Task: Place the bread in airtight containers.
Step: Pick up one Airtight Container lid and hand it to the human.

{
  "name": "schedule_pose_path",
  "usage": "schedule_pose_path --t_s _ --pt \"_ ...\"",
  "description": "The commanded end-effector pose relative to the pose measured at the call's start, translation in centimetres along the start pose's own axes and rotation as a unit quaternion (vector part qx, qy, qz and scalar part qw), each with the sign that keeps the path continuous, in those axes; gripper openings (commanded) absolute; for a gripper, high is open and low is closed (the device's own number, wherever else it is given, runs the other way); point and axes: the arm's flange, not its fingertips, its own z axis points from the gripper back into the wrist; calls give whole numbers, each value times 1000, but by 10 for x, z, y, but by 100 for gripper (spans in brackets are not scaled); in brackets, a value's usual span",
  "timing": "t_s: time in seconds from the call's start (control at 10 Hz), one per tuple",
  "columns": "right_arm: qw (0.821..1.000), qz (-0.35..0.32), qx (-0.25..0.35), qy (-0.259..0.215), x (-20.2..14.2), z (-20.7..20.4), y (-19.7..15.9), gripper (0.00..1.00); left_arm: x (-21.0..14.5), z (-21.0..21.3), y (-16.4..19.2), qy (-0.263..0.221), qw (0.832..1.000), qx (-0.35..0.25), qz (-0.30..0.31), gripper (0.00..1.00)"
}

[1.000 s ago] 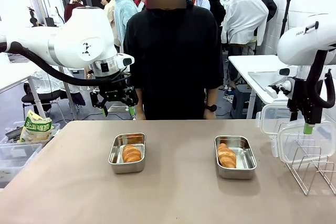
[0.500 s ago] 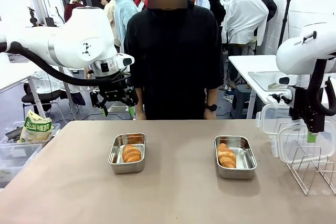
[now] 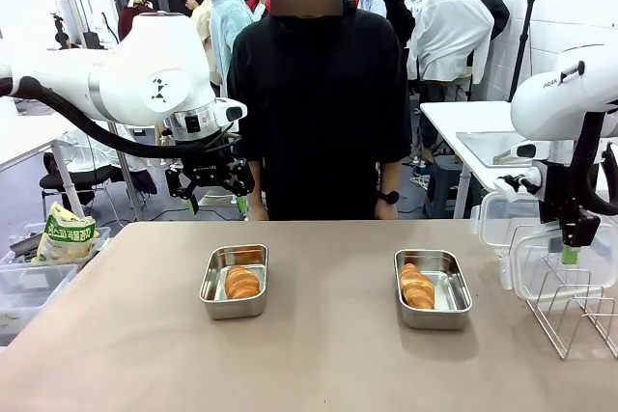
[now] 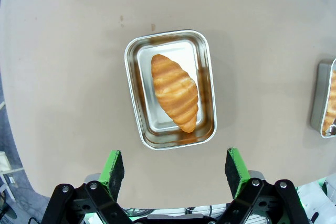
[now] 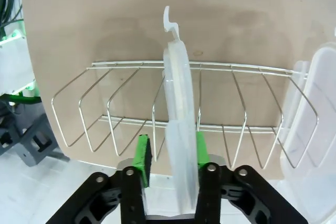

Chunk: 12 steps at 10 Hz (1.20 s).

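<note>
Right gripper [image 5: 171, 145] straddles the lid [image 5: 177, 77] in the rack [image 5: 126, 64] at the table [image 3: 319, 364]'s right edge; I can't tell if clamped. Off-centre pinch could jam it there. Left gripper [image 4: 173, 163] gapes over bread [image 4: 175, 92] in its container [image 4: 135, 93].

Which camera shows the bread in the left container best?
The left wrist view: it looks straight down on the bread, showing its whole ridged top inside the container. The front view shows it at a low angle, partly behind the container's near wall.
</note>
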Motion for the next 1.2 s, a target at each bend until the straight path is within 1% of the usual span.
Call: schedule_pose_path --t_s 0.0,0.3,0.5,0.7,0.8,0.9,1.1 --pt "1000 2 -7 20 -1 -6 -2 0 0 3 1 -4 1000 7 1 100" --pt "1000 1 -1 29 0 -8 -2 0 0 3 1 -4 1000 7 1 100" --pt "999 5 0 39 3 -2 6 0 0 3 1 -4 1000 7 1 100" --pt "999 -8 4 49 6 5 16 0 0 3 1 -4 1000 7 1 100" --pt "998 -40 10 45 5 14 21 0 0 3 1 -4 1000 7 1 100" --pt "996 -85 -5 40 6 34 31 0 0 3 1 -4 1000 7 1 100" --pt "991 -123 -45 13 4 84 55 0 0 3 1 -4 1000 7 1 100"
